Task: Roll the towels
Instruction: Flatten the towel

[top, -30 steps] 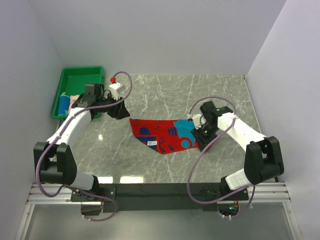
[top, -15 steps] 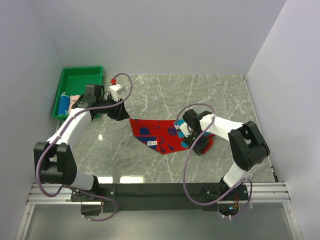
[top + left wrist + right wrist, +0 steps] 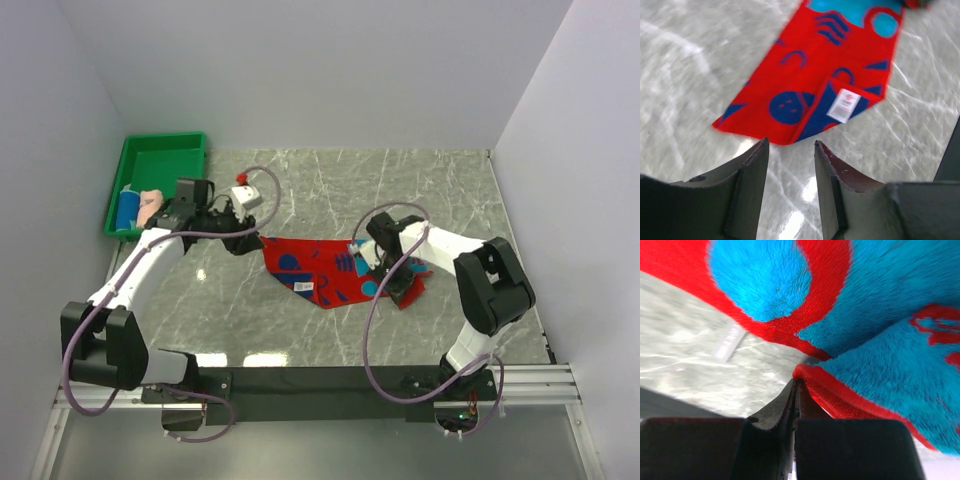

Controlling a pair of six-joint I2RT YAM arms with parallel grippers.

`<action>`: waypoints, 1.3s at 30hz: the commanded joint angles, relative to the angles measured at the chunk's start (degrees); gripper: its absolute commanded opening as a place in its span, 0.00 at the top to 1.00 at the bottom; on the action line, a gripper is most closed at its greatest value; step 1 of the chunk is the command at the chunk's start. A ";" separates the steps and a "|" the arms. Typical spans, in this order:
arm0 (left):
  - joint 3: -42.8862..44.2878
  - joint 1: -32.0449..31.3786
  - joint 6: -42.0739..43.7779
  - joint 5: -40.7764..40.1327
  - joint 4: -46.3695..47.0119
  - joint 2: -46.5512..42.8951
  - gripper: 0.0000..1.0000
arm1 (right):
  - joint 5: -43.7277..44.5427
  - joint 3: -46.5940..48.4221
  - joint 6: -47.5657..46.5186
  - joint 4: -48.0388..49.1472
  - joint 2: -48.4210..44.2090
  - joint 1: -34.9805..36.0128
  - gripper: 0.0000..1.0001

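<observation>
as right end effector [image 3: 796,383] shuts by the towel [image 3: 318,268], left end effector [image 3: 790,146] nears.

On the table [image 3: 330,190] a spread towel [image 3: 320,268] lies in the middle, between the grippers: the left gripper [image 3: 250,242] just beside its left corner, the right gripper [image 3: 385,275] at its right end. A tray [image 3: 160,150] sits at the table's far-left corner, holding a rolled towel [image 3: 127,210] with a bunched towel [image 3: 152,203] just to its right
</observation>
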 commanded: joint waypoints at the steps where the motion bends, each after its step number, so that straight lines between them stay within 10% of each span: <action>1: -0.99 -4.85 8.25 1.31 -0.74 -0.44 0.53 | -9.19 6.81 1.63 -2.48 -4.36 -3.76 1.00; 16: 1.37 -28.77 3.62 -20.66 8.22 16.32 0.59 | -27.50 8.93 4.62 -6.44 -10.35 -25.48 1.00; 39: 8.85 -29.56 7.56 -20.23 6.38 27.77 0.44 | -26.71 6.55 5.95 -6.61 -12.02 -27.59 1.00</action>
